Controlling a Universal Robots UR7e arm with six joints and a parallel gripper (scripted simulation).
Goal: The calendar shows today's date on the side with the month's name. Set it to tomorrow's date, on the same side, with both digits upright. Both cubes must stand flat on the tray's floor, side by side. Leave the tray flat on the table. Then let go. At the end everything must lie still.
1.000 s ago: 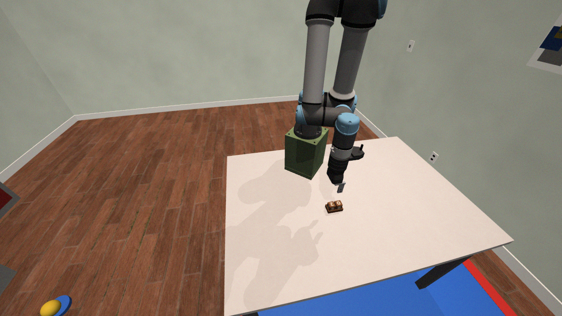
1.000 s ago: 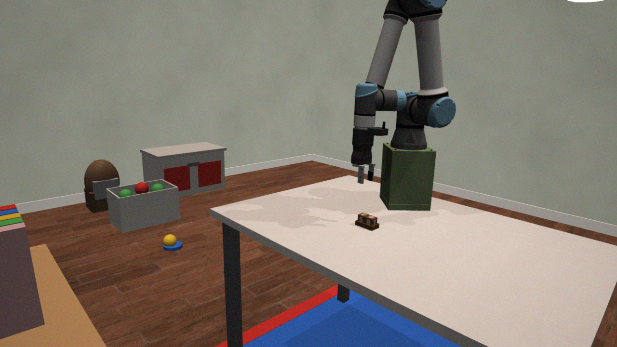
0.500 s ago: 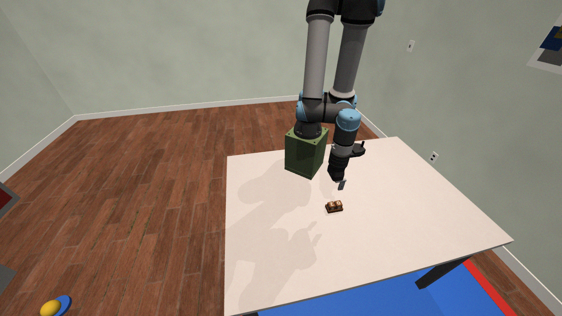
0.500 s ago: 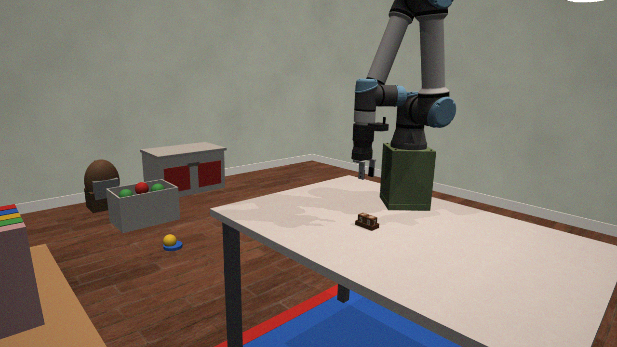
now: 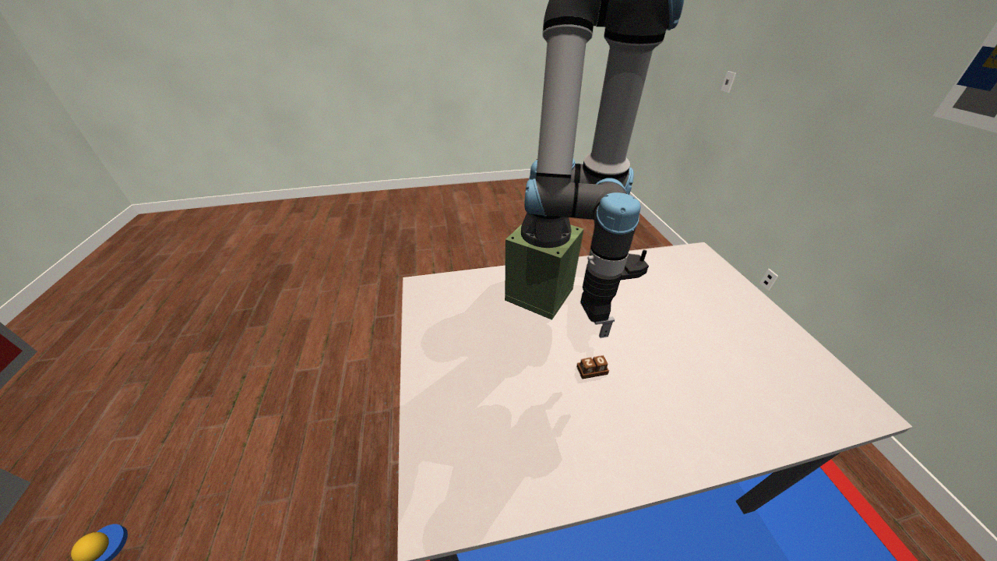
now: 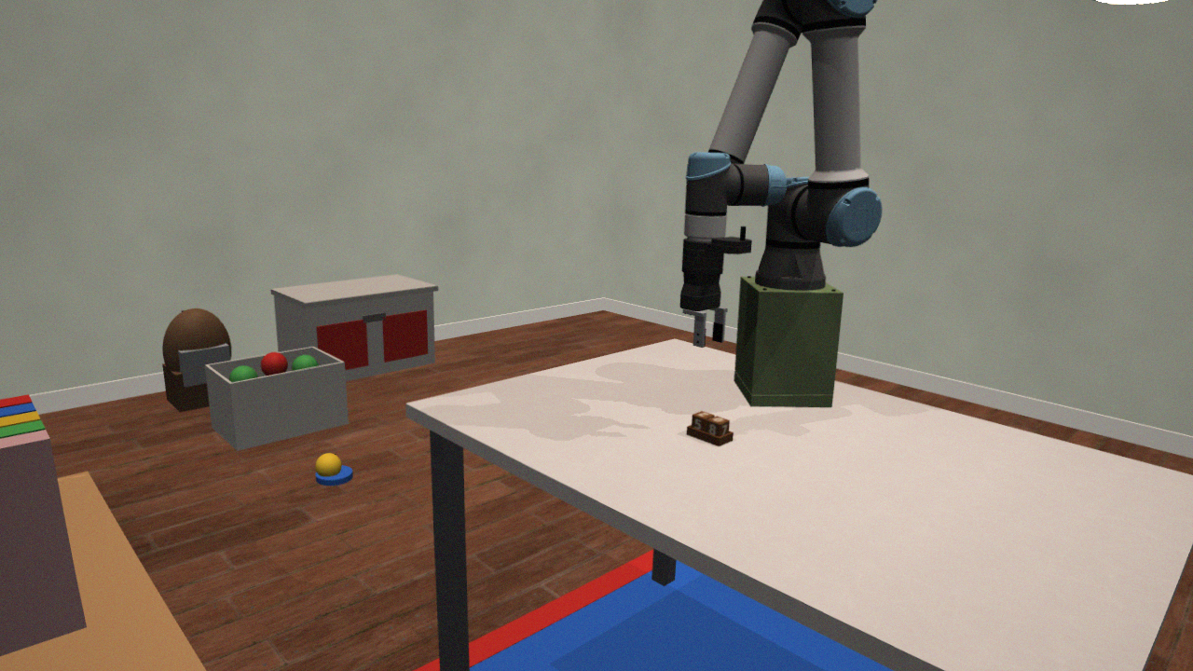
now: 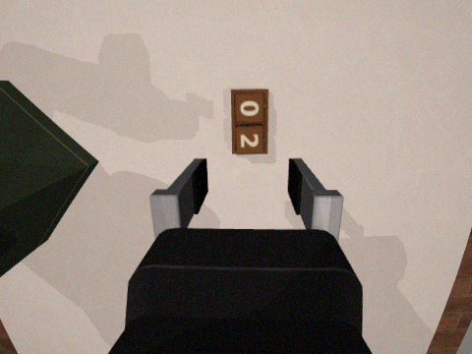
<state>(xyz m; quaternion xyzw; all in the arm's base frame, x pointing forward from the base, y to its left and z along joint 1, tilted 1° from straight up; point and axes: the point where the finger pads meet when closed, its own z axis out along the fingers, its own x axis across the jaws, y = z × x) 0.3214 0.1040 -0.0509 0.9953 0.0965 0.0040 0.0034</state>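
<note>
Pale green walls and brown plank flooring are surrounding the off-white rectangular table [image 5: 697, 362] [image 6: 917, 500] [image 7: 354, 64], where the small brown wooden calendar tray [image 5: 593, 374] [image 6: 708, 436] [image 7: 250, 152] is sitting below the wide-open black-and-grey end effector [image 5: 604, 329] [image 6: 708, 327] [image 7: 247, 175].

"What carries the things?"

"A table [image 5: 697, 390] [image 6: 875, 500] [image 7: 374, 88], pale on top, with a grey edge and dark legs [image 5: 783, 485] [image 6: 450, 551]."

"And what sits right on it?"

"A small brown tray [image 5: 593, 374] [image 6: 708, 438] [image 7: 250, 152], flat, and a green block [image 5: 533, 279] [image 6: 788, 350] [image 7: 34, 172] near it."

"Touching?"

"No, apart. Shadows fall across the top around the tray, and the block stands upright."
</note>
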